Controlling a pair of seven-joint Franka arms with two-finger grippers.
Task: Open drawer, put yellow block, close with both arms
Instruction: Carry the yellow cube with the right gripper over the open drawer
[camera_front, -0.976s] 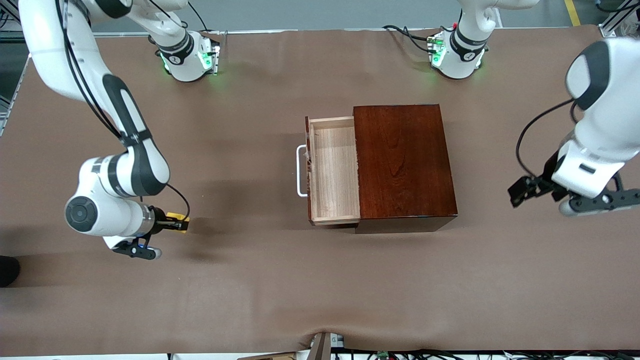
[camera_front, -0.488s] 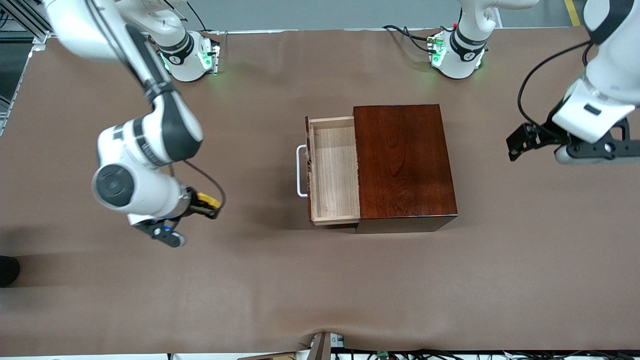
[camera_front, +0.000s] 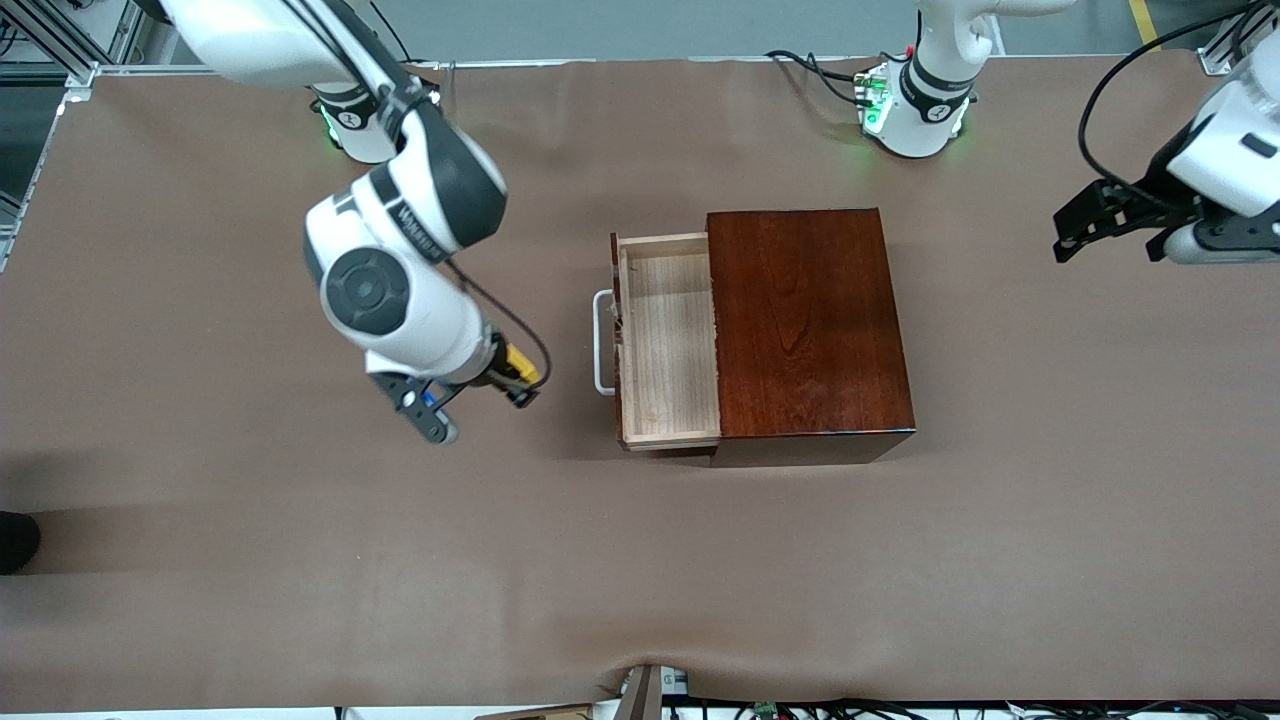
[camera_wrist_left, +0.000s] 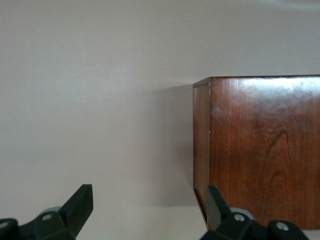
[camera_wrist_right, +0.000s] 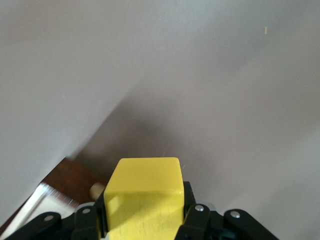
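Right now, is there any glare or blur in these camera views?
Front view: soft sheen on the dark box top, green glow at both bases. Left wrist view: pale glare along the box's upper edge. Right wrist view: the yellow block is sharp; the drawer corner past it is smeared.

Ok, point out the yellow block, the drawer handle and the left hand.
yellow block (camera_wrist_right: 145, 192): right wrist view, on its front face, clamped in the right hand.
drawer handle (camera_front: 599, 340): front view, on the white bar's long middle stretch.
left hand (camera_wrist_left: 147, 212): left wrist view, midway between its open fingertips.
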